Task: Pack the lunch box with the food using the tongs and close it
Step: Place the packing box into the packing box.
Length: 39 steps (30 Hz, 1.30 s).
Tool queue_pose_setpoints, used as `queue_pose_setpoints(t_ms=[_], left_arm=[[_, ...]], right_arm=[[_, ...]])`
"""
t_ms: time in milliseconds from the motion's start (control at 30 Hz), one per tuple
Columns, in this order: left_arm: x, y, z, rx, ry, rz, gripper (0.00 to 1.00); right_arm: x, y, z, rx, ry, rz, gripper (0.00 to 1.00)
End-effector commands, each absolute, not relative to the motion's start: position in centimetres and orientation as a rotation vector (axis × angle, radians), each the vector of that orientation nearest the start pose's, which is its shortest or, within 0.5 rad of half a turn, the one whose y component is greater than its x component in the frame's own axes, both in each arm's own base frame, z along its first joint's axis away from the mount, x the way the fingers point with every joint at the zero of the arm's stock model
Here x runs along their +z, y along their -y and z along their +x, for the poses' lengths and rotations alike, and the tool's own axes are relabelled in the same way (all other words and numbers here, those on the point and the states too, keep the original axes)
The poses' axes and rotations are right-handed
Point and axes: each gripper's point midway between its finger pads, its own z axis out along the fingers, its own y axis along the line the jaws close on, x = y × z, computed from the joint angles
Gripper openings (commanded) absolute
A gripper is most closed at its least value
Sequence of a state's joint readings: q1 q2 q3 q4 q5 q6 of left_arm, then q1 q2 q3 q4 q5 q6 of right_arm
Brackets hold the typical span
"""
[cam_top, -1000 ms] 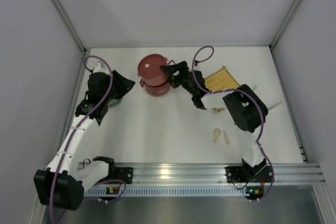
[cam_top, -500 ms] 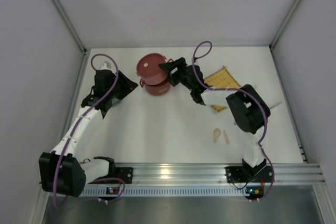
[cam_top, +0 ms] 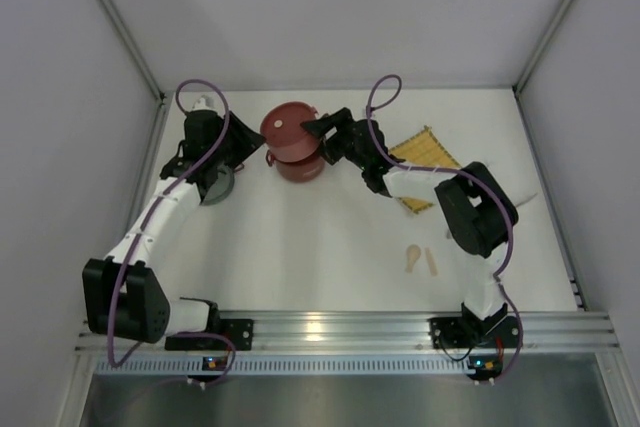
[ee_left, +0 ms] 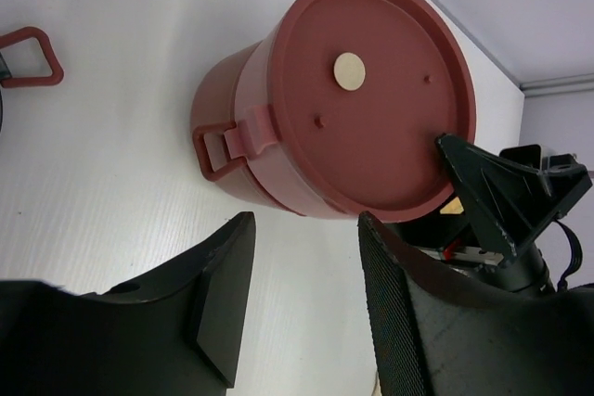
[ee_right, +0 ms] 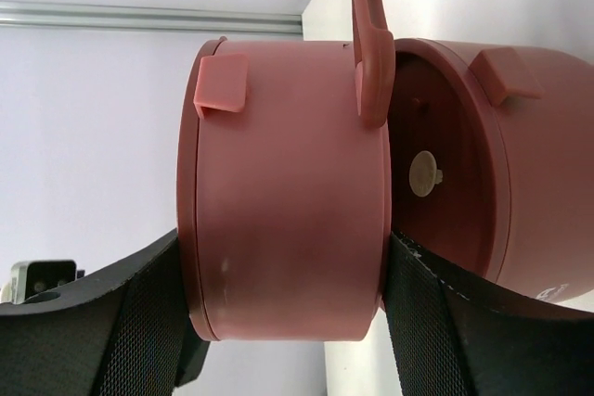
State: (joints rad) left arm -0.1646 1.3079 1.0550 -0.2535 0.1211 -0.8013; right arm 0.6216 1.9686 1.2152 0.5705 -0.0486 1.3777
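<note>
The dark-red lunch box [cam_top: 296,165] stands at the back middle of the table. Its upper tier [ee_right: 283,192], with a flat lid marked by a cream dot [ee_left: 350,71], sits tilted on the lower one. My right gripper [cam_top: 318,133] is shut on this upper tier, one finger [ee_right: 139,322] on each side. My left gripper [ee_left: 306,225] hovers open just left of the box, with only bare table between its fingers. Another bowl [cam_top: 217,187] of the box lies under the left arm, and its red handle [ee_left: 28,55] shows. The food and the tongs are out of view.
A yellow woven mat [cam_top: 428,152] lies right of the box, partly under the right arm. Two small beige sticks [cam_top: 421,259] lie nearer the front. A pale thin strip [cam_top: 527,197] pokes out behind the right arm. White walls enclose the table's back and sides.
The left arm has swung toward the back and right, off the bowl and closer to the lunch box. The right gripper has nudged the tilted upper tier slightly left.
</note>
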Motion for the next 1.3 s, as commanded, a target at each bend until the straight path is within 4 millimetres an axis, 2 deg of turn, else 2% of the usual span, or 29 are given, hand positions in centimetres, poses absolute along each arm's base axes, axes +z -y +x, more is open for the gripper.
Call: queue_pose_setpoints(t_ms=[0,200,533,900,967,1000,1067,1100,1133,1267], left_arm=[[23.7,11.6,40.8,-0.693,-2.013,-0.588,0.54],[22.0,11.5,42.3,-0.656,-2.051,-0.61,0.54],[21.4,11.9,44.5,-0.6,-2.056,-0.607,0.54],[19.7,12.9,44.8,-0.572,-2.116,-0.581,0.54],[19.4,12.5,45.0,-0.534,-2.117,-0.593,0.54],[19.4,12.5,45.0,-0.531,-2.116,-0.595,0.54],[19.1,12.5,45.0,-0.522,-2.124,-0.596,0.54],[19.0,12.4,45.0,-0.518,-2.128,-0.596,0.54],[18.7,12.4,45.0,-0.513,-2.135,-0.599,0.54],[18.1,12.4,44.9,-0.505,-2.151,-0.601,0.53]], right_arm=[[15.5,-37.2,43.9,1.265,-2.016,0.691,0.5],[15.2,-37.1,44.0,1.24,-2.037,0.691,0.52],[14.3,-37.1,43.9,1.2,-2.089,0.704,0.58],[15.5,-36.2,44.3,1.034,-2.172,0.658,0.69],[14.9,-35.9,44.1,0.987,-2.212,0.652,0.71],[15.6,-35.8,44.4,0.98,-2.209,0.641,0.72],[14.7,-35.5,44.1,0.932,-2.257,0.639,0.73],[15.5,-35.6,44.4,0.926,-2.254,0.619,0.73],[14.6,-35.3,44.1,0.883,-2.296,0.616,0.73],[14.4,-34.8,44.0,0.826,-2.325,0.572,0.77]])
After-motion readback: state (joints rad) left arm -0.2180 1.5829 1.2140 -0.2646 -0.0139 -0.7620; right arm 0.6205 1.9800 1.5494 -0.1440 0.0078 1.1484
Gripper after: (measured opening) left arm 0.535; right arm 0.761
